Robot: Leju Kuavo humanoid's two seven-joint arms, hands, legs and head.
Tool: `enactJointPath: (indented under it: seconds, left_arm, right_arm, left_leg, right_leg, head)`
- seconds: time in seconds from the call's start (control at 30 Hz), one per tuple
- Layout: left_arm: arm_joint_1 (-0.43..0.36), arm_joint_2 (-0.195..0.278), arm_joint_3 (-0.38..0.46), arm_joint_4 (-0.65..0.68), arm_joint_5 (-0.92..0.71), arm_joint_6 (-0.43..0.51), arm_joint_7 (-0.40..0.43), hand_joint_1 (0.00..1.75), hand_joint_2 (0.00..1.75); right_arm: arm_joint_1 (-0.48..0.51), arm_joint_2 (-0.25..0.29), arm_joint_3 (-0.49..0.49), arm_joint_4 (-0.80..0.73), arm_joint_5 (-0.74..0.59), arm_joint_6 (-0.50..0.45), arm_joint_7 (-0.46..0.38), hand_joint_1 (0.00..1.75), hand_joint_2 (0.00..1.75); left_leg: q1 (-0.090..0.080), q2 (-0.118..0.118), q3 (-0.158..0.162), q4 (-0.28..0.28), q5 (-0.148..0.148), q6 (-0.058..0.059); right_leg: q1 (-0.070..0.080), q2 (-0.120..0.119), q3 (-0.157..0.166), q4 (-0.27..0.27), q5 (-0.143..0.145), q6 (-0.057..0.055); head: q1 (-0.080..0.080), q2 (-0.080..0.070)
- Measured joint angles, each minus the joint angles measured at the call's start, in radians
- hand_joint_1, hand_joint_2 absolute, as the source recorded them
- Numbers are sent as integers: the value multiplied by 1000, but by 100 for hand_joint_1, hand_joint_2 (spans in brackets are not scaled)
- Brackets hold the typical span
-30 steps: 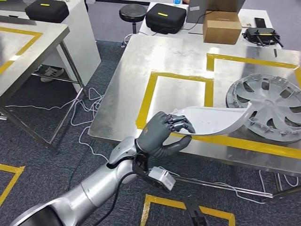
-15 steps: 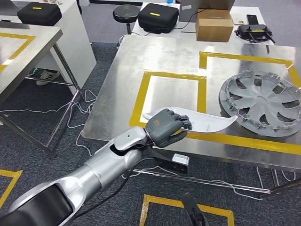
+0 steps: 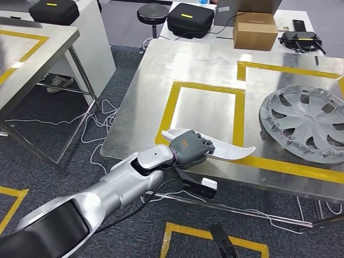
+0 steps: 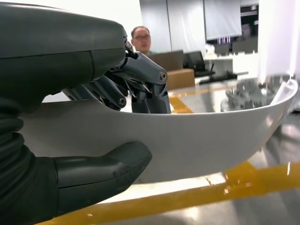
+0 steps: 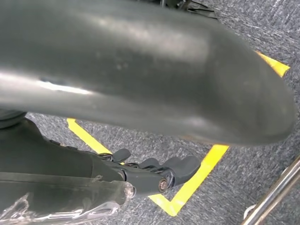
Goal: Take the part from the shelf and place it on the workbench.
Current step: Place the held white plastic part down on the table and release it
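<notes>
— So, what has the left hand [image 3: 191, 147] got?
— The white curved part [image 3: 227, 149]; fingers [image 4: 141, 84] curled over its upper rim, thumb pressed under it, at the counter's [image 3: 194, 64] near edge, over the yellow tape square [image 3: 239, 107].
— And the right hand [image 5: 155, 171]?
— Hanging over the carpet, fingers loosely curled on nothing.
— Farther back?
— A grey hubcap [image 3: 308, 121] by the right edge, a cardboard box [image 3: 255, 29] beyond the far edge.

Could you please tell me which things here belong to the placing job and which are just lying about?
Job: white curved part, held by the left hand; steel workbench.
Lying about: hubcap, cardboard box, black cases, stool, floor cables.
</notes>
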Motion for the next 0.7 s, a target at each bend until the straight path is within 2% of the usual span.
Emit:
enactJointPath:
  seconds: [0.1, 0.17, 0.2, 0.27, 0.3, 0.33, 0.37, 0.4, 0.47, 0.5, 0.57, 0.63, 0.7]
  left_arm:
    - [13, -2, 22, 14, 113, -1, -53, 175, 175]
    - [45, -10, 81, 4, 287, -3, -143, 175, 175]
    - [69, -15, 120, -13, 381, -9, -187, 175, 175]
    - [132, -25, 195, -71, 552, -33, -258, 175, 175]
    - [168, -29, 230, -110, 626, -46, -286, 175, 175]
    - [205, -33, 259, -151, 690, -59, -312, 175, 175]
    - [238, -36, 284, -198, 744, -68, -334, 175, 175]
    - [267, -38, 302, -251, 786, -73, -350, 175, 175]
    - [306, -40, 325, -358, 834, -72, -364, 175, 175]
    - [318, -41, 330, -406, 844, -68, -361, 175, 175]
    - [331, -40, 335, -480, 843, -56, -350, 175, 175]
    - [334, -39, 336, -521, 831, -44, -339, 175, 175]
    - [333, -41, 334, -535, 823, -38, -337, 175, 175]
  right_arm:
    - [8, -1, 0, 0, -13, -12, -1, 0, 0]
    - [12, -1, 0, 0, -22, -29, -3, 0, 0]
    - [13, -2, 0, 0, -27, -38, -4, 0, 0]
    - [19, -2, 0, 0, -36, -55, -7, 0, 0]
    - [23, -2, 0, 0, -40, -63, -7, 0, 0]
    - [28, -2, 0, 0, -42, -70, -8, 0, 0]
    - [33, -2, 0, 0, -44, -76, -9, 0, 0]
    - [36, -2, 0, 0, -44, -80, -11, 0, 0]
    - [38, -2, 0, 0, -43, -82, -14, 0, 0]
    - [38, -2, 0, 0, -43, -82, -15, 0, 0]
    - [36, -1, 1, 0, -43, -76, -17, 0, 0]
    - [32, -1, 3, 0, -43, -70, -18, 0, 0]
    - [25, 0, 4, 0, -43, -68, -17, 0, 0]
  left_leg:
    - [-2, -1, -1, 0, -1, -10]
    - [-1, 1, -12, 26, -25, -18]
    - [-1, 2, -31, 67, -51, -23]
    - [0, 4, -97, 201, -112, -28]
    - [0, 4, -126, 258, -130, -28]
    - [0, 4, -143, 286, -130, -27]
    - [0, 4, -141, 274, -111, -25]
    - [-1, 5, -120, 228, -78, -21]
    - [-3, 6, -55, 96, -16, -10]
    - [-4, 6, -30, 46, -2, -8]
    - [-6, 5, -11, 7, 0, -5]
    - [-3, 3, -10, 2, 2, 3]
    - [1, 3, -6, -3, 5, 12]
  right_leg:
    - [2, 4, 7, -14, -2, -23]
    - [0, 3, 8, -15, -3, -37]
    - [-2, 3, 9, -16, -3, -42]
    - [-2, 2, 10, -16, -5, -48]
    - [-1, 2, 10, -15, -6, -49]
    - [-1, 3, 11, -15, -7, -49]
    - [-1, 3, 11, -15, -7, -49]
    - [-1, 4, 13, -15, -8, -48]
    - [1, 5, 15, -14, -11, -44]
    - [3, 5, 15, -13, -12, -39]
    - [6, 3, 15, -14, -13, -28]
    - [4, 1, 16, -16, -15, -16]
    - [4, -1, -5, 32, -48, -6]
  head:
    - [-2, 0]
    - [-4, 0]
    - [-6, 0]
    - [-9, 0]
    - [-9, 0]
    - [-10, 0]
    - [-10, 0]
    - [-11, 0]
    - [-14, 0]
    - [-14, 0]
    - [-14, 0]
    - [-14, 0]
    - [-9, 0]
